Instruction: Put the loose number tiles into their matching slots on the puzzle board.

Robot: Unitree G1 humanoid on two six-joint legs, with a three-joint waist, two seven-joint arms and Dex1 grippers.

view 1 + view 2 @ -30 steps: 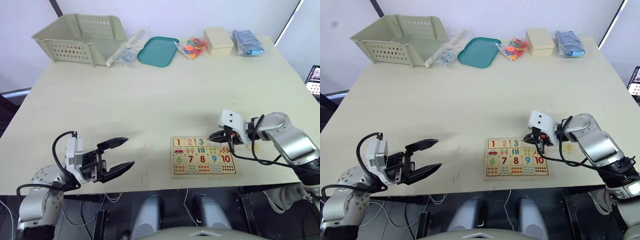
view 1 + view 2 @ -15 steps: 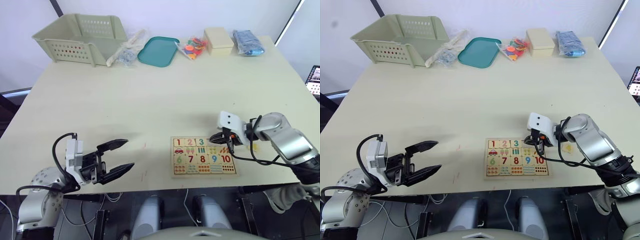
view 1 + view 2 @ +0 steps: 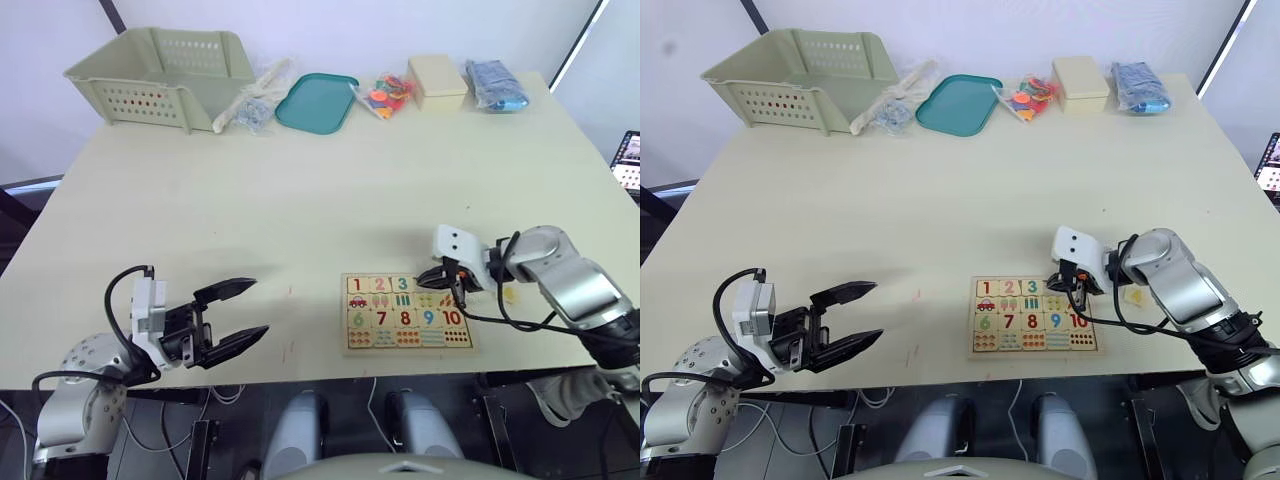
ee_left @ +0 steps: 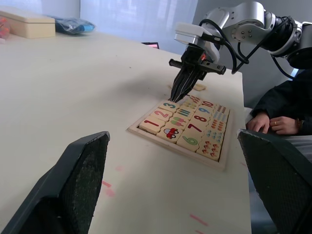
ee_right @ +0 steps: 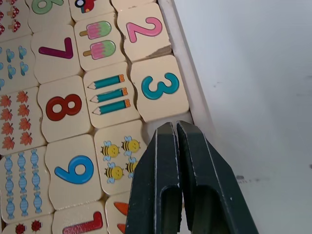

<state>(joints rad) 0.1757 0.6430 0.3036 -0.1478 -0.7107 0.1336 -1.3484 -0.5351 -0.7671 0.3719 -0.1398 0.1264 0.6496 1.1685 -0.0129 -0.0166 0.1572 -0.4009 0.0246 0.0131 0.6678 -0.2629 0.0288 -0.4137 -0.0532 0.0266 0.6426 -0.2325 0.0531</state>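
Puzzle board (image 3: 406, 311) lies flat near the front edge of the worktop (image 3: 300, 190), right of centre. Tiles 1, 2 and 3 sit in the top row; the tile 3 (image 5: 161, 87) is seated next to the tile 2 (image 5: 145, 29). The slot (image 5: 148, 127) after the 3 looks bare, mostly covered by the right gripper. Third row reads 6 to 10, with picture tiles between the rows.

Right gripper (image 3: 441, 277) is over the top edge of the board, just past the 3, fingers (image 5: 158, 170) pressed together with nothing between them, tips pointing down at that bare slot. Whether the tips touch the board, cannot tell. A small pale tile-like piece (image 3: 510, 294) lies on the worktop just beside the right arm, off the board; its print is too small to read.

Left gripper (image 3: 226, 322) hovers low near the front left of the worktop, well apart from the board, fingers (image 4: 83, 170) spread wide and holding nothing.

At the back of the worktop: pale green basket (image 3: 160, 72), teal tray (image 3: 316, 102), a bag of colourful pieces (image 3: 385, 93), a cream box (image 3: 437, 80), a blue packet (image 3: 494, 84). In the left wrist view a person's hands (image 4: 270, 122) rest beyond the worktop edge.
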